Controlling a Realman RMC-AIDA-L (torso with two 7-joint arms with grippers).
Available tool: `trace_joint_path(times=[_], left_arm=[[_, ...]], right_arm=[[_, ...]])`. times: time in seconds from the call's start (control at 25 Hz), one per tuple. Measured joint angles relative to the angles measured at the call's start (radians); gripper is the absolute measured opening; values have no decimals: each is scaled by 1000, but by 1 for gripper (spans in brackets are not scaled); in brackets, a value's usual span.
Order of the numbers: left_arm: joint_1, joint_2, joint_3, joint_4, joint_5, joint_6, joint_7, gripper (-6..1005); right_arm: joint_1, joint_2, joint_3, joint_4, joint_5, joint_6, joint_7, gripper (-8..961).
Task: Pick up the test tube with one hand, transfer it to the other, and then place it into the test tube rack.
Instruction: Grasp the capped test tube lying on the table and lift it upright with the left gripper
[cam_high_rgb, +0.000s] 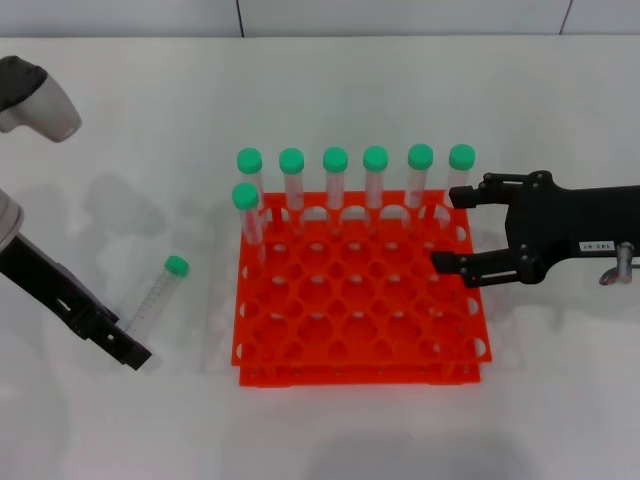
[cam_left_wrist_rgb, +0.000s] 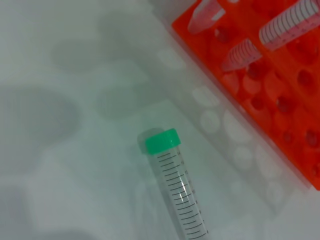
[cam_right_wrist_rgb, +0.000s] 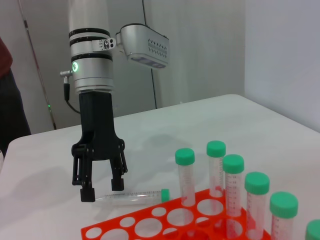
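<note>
Now the left gripper (cam_right_wrist_rgb: 102, 189) hangs over the test tube's (cam_high_rgb: 160, 292) bottom end, fingers spread astride it; the tube lies on the table (cam_high_rgb: 120, 420) left of the test tube rack (cam_high_rgb: 360, 300). Best lower squarely, then close gently. Farther right, the right gripper (cam_high_rgb: 447, 226) waits open above the rack.

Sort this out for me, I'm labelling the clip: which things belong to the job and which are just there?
Job:
test tube lying on the table
orange test tube rack
left tool, open, straddling the tube's bottom end
right tool, open, over the rack's right edge

Just there:
seven capped tubes standing in the rack
white table
</note>
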Motion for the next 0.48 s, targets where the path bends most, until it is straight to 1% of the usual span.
trace_joint_path(times=[0.36, 0.48], left_arm=[[0, 3, 0, 0, 6, 1, -1, 846], [-1, 1, 0, -1, 21, 0, -2, 846]], right_arm=[[-2, 0, 0, 0, 0, 0, 0, 835], [-2, 0, 0, 0, 0, 0, 0, 835]])
